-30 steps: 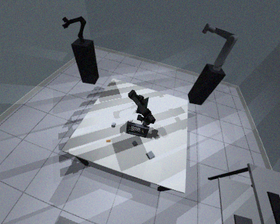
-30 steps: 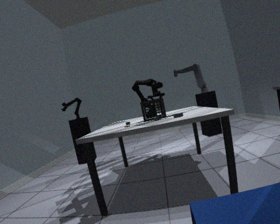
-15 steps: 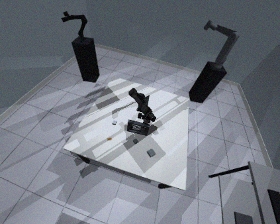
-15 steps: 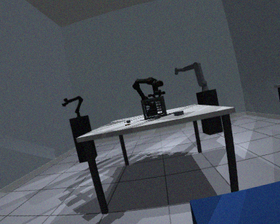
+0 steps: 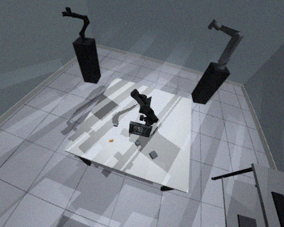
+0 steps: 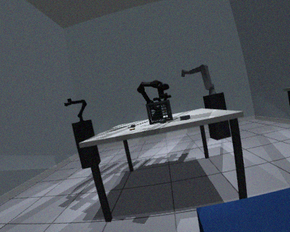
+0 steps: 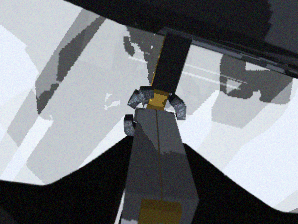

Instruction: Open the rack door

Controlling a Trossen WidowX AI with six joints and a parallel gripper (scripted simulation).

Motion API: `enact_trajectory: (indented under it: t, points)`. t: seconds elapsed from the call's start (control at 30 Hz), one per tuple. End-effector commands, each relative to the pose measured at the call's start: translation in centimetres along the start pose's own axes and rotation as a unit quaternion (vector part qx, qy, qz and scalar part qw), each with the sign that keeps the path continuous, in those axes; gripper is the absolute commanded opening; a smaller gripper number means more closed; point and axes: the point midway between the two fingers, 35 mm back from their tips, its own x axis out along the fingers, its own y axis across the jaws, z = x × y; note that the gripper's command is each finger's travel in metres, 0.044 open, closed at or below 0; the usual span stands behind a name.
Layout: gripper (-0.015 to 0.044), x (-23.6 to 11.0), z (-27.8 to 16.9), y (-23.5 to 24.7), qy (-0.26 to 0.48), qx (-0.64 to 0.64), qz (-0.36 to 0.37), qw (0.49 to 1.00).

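The dark rack point(image 5: 130, 130) point(image 6: 149, 114) with its grid stands upright on the table. The handle point(image 7: 157, 160) is an upright grey block in the wrist view, its two halves nearly meeting at a thin seam. A dark bar point(image 7: 172, 62) joins it to the dark band at the top of that view. My gripper point(image 7: 155, 146) point(image 6: 162, 97) is shut on the handle, with one black finger on each side. How far the handle is turned, and the door's angle, cannot be told clearly. In the top and exterior views the handle is hidden or too small to tell.
The table point(image 5: 173, 141) point(image 6: 213, 114) also bears an orange piece point(image 5: 111, 140) point(image 6: 131, 129), a small grey block point(image 5: 137, 143), a larger grey block point(image 5: 153, 154) point(image 6: 185, 117) and a small pale piece point(image 5: 115, 124). Two other arms stand on black pedestals beyond the table.
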Motion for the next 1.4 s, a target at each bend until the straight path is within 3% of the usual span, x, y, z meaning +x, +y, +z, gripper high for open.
enact_trajectory:
  t: [0.0, 0.27, 0.53, 1.13, 1.37]
  points:
    - [0.0023, 0.03, 0.06, -0.01, -0.001, -0.075, 0.000, 0.997]
    - [0.0023, 0.03, 0.06, -0.01, -0.001, -0.269, 0.000, 0.963]
    - [0.0023, 0.03, 0.05, -0.01, -0.001, -0.453, -0.001, 0.892]
    - [0.0023, 0.03, 0.05, 0.00, -0.001, -0.781, -0.001, 0.624]
    - [0.0023, 0.03, 0.05, 0.00, -0.001, -0.784, -0.001, 0.621]
